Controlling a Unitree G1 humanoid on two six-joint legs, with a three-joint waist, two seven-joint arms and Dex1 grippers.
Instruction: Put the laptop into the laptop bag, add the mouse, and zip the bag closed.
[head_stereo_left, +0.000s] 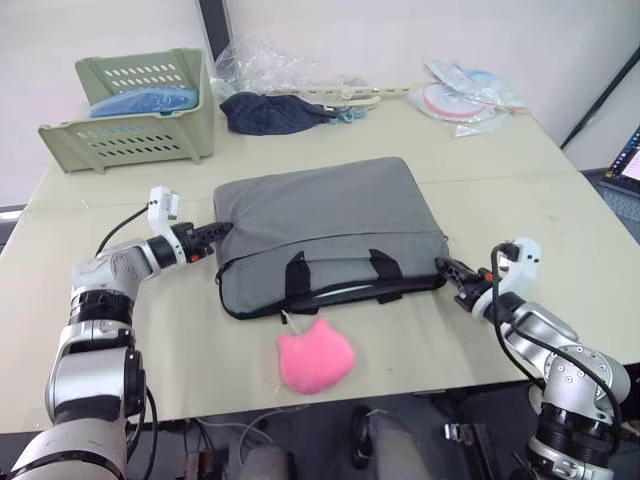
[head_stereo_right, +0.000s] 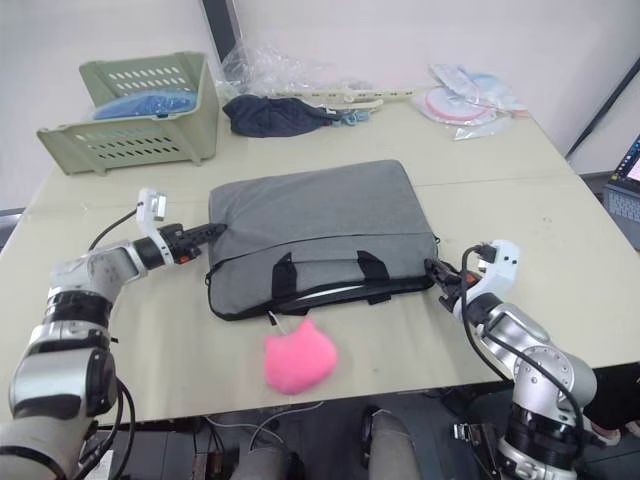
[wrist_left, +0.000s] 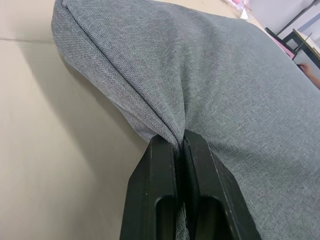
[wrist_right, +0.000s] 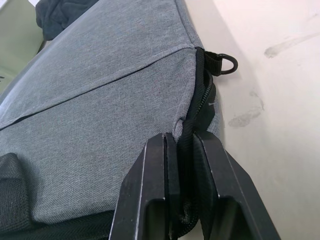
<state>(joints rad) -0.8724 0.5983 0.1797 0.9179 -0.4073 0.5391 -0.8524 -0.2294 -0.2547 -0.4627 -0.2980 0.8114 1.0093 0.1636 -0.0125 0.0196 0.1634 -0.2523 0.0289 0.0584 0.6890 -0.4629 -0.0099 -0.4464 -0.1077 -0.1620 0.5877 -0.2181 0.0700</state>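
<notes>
Both grippers pinching laptop bag (head_stereo_left: 325, 225) at opposite ends, mid-table.
Left gripper (head_stereo_left: 222, 230) nips grey fabric corner; right gripper (head_stereo_left: 447, 268) clamps black zip edge. Pink charm (head_stereo_left: 315, 358) lies in front.

L claw (head_stereo_left: 222, 229) & R claw (head_stereo_left: 443, 265) both pinched closed, arms outstretched.

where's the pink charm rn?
Pink charm lies on the table near its front edge, just in front of the laptop bag, between the two arms.
</notes>
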